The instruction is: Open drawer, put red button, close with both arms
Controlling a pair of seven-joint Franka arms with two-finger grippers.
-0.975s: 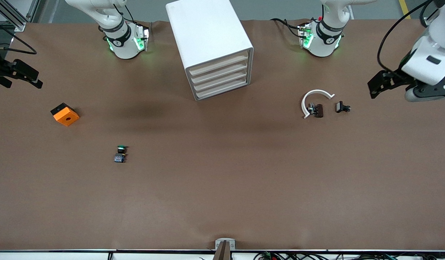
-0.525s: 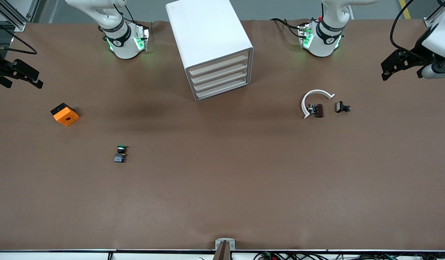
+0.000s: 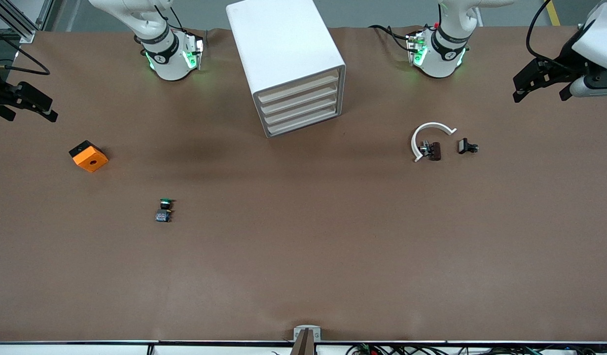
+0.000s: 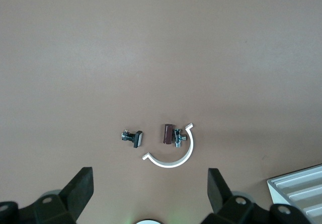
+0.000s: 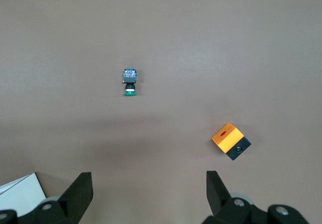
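Between the two arm bases we see the white cabinet [image 3: 283, 44] standing on the brown table [image 3: 303, 256], its front turned toward the left arm's end. All four of its cream-fronted drawers [image 3: 299, 106] sit flush and shut, and we cannot tell which of them is the one for the task. We cannot find the red button in any view, so we cannot say where it is.

We see the left gripper [image 3: 540, 92] hanging over the left arm's end of the table. Its fingers [image 4: 80, 189] are spread wide with nothing between them. From its wrist we look down on a white C-shaped clip [image 3: 429, 135]. A small brown part with metal fittings [image 3: 431, 150] lies inside the clip's curve, and a small black part [image 3: 466, 146] lies just beside the clip.

We see the right gripper [image 3: 31, 109] over the right arm's end of the table. Its fingers [image 5: 80, 191] are likewise spread and empty. Its wrist camera takes in the orange cube [image 3: 88, 156] with a hole in it. The green-capped switch [image 3: 164, 210] lies on its side, nearer to the front camera than the cube and well apart from it.
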